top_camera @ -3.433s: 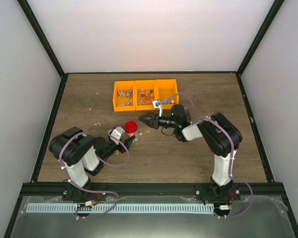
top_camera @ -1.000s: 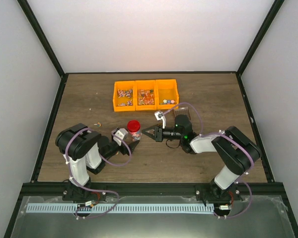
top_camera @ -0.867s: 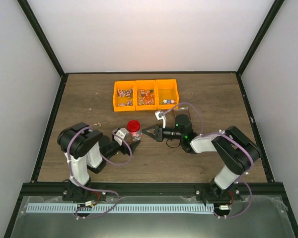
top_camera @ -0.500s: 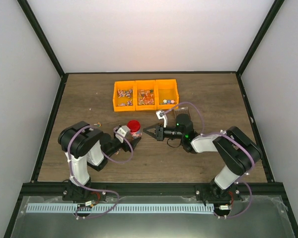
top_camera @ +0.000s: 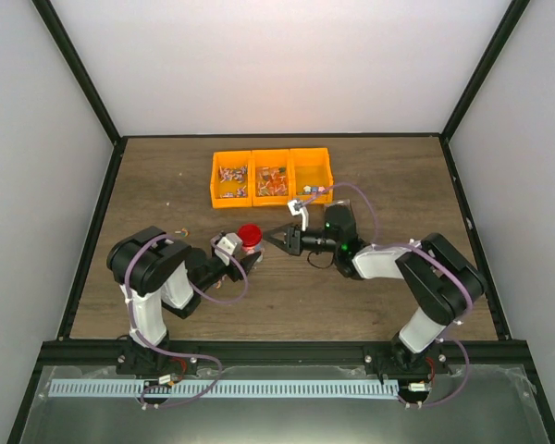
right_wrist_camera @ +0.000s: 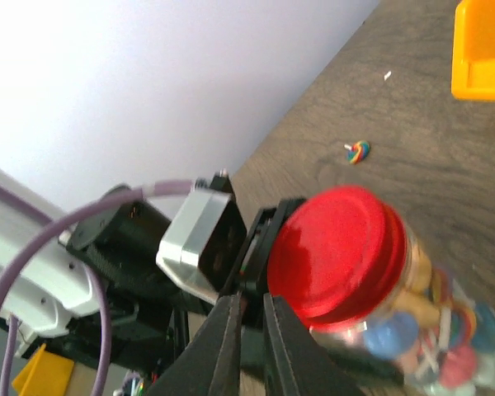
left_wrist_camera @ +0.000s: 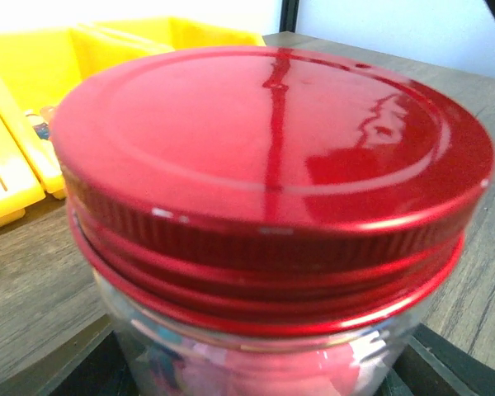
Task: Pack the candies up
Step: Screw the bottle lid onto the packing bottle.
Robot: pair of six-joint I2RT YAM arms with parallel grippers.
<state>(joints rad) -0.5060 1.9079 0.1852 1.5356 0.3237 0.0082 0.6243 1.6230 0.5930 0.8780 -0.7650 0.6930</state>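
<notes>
A small clear jar (left_wrist_camera: 264,363) with a round red lid (left_wrist_camera: 272,140) stands at mid-table, its lid (top_camera: 250,233) showing in the top view. Pink and blue candies (right_wrist_camera: 396,334) show through the glass. My left gripper (top_camera: 242,252) is shut on the jar's body, with black fingers (left_wrist_camera: 74,371) against either side of the glass. My right gripper (right_wrist_camera: 249,299) hovers just right of the lid (right_wrist_camera: 338,247), its jaws a thin slit apart with nothing between them. More candies (top_camera: 272,180) lie in the orange bins.
Three joined orange bins (top_camera: 271,201) sit at the far middle of the table; one corner (right_wrist_camera: 483,49) shows in the right wrist view. A stray striped candy (right_wrist_camera: 359,151) lies on the wood left of the jar, also (top_camera: 181,231) in the top view.
The left jaws have widened slightly on the jar. The right gripper has shifted slightly toward the near side, and its tip now sits beside the lid.
</notes>
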